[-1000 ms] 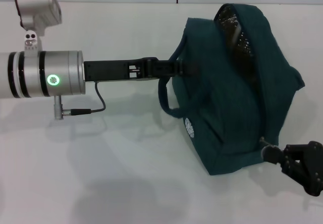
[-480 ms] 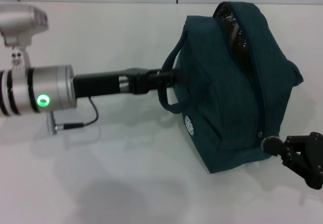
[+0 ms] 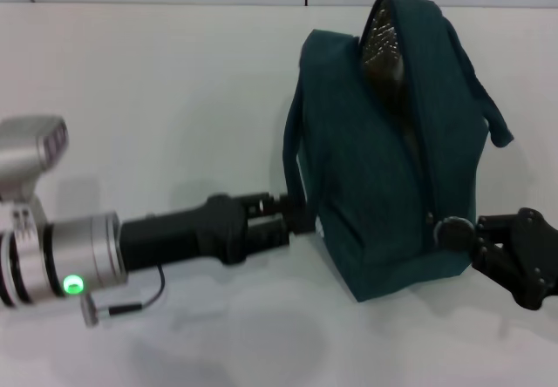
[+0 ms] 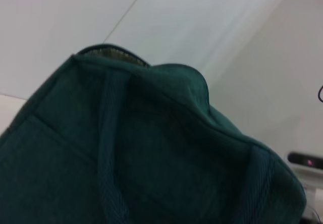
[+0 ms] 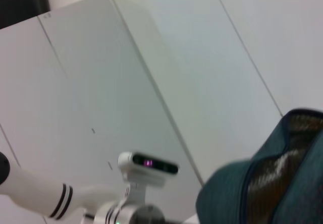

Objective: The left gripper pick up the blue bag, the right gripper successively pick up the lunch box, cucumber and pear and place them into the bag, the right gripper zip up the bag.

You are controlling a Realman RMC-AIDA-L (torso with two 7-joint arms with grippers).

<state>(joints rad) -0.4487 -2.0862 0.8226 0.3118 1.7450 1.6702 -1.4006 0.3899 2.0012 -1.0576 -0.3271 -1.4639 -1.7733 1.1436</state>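
Upright, blue bag (image 3: 384, 152) on white table (image 3: 157, 99), left gripper (image 3: 292, 213) jaws part open at its strap (image 3: 292, 156), right gripper (image 3: 497, 252) jaws unclear

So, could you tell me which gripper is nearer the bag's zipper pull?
The right gripper: it is at the zipper pull. The left gripper is at the opposite side of the bag, by its handle strap.

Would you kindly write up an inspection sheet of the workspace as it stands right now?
Surface: white table, bare where visible.
Job's things: blue bag upright, top opening gaping, silvery lining showing; lunch box, cucumber and pear not seen.
Clutter: nothing seen.
Grippers: left gripper low at the bag's left side by a handle strap; right gripper at the zipper pull on the bag's lower right.
Cables: thin black cable looping under the left wrist.
Surroundings: pale wall panels behind the table.
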